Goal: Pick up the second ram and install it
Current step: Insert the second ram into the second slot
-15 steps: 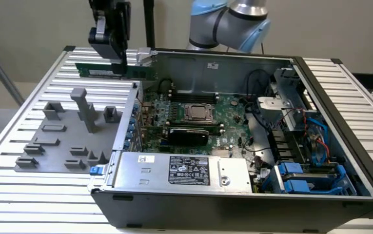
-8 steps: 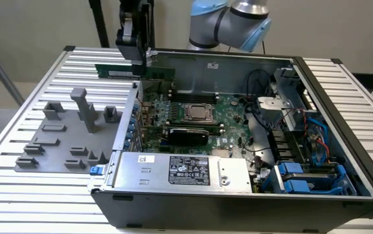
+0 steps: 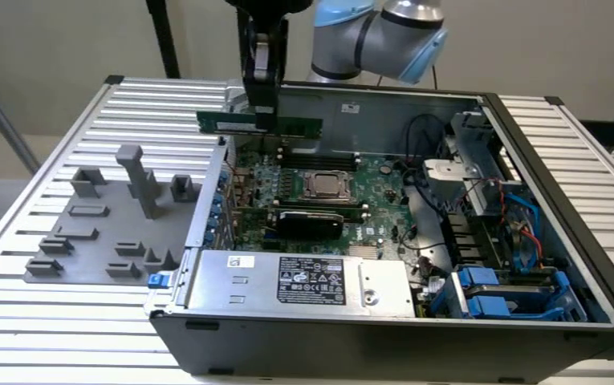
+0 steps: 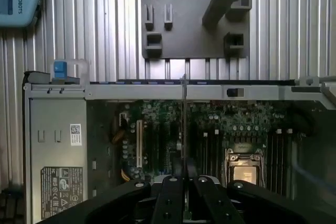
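Note:
My gripper (image 3: pixel 265 119) is shut on the second ram (image 3: pixel 294 126), a slim green stick held level by its middle, long edge horizontal. It hangs in the air above the far left part of the open computer case (image 3: pixel 392 329), higher than the motherboard (image 3: pixel 376 180) with its silver CPU (image 3: pixel 328 186). From the wrist view the ram (image 4: pixel 184 124) appears edge-on as a thin line running out from between the black fingers (image 4: pixel 169 198) of the gripper (image 4: pixel 184 179). Below it lie the motherboard and the CPU socket (image 4: pixel 244 169), with dark memory slots (image 4: pixel 275 150) beside the socket.
A grey fixture plate (image 3: pixel 103 233) with upright holders sits on the slatted table to the exterior view's left of the case; it also appears in the wrist view (image 4: pixel 194 19). The power supply (image 3: pixel 296 281) fills the case's near side. Cables and blue drive bays (image 3: pixel 499 289) crowd the exterior view's right.

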You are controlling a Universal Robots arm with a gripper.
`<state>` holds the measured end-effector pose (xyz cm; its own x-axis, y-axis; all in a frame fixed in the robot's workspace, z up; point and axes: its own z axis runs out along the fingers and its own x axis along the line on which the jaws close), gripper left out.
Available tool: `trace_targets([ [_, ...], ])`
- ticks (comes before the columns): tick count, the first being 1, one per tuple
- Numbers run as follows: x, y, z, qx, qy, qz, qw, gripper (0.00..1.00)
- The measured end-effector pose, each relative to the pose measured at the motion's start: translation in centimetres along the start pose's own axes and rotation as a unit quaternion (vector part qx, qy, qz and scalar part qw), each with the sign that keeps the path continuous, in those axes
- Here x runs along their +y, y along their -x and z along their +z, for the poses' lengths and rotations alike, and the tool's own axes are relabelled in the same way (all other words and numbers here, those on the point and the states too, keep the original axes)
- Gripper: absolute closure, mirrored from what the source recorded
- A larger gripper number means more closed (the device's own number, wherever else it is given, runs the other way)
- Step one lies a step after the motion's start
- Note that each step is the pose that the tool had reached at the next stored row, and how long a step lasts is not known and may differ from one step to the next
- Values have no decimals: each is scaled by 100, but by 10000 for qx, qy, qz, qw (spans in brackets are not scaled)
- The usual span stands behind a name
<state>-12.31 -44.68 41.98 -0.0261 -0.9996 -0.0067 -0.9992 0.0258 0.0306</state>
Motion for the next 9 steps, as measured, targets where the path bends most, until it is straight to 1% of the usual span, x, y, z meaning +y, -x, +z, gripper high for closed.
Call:
trace_targets([
  [9, -409, 180, 153, 0, 0, 0, 10000, 100],
])
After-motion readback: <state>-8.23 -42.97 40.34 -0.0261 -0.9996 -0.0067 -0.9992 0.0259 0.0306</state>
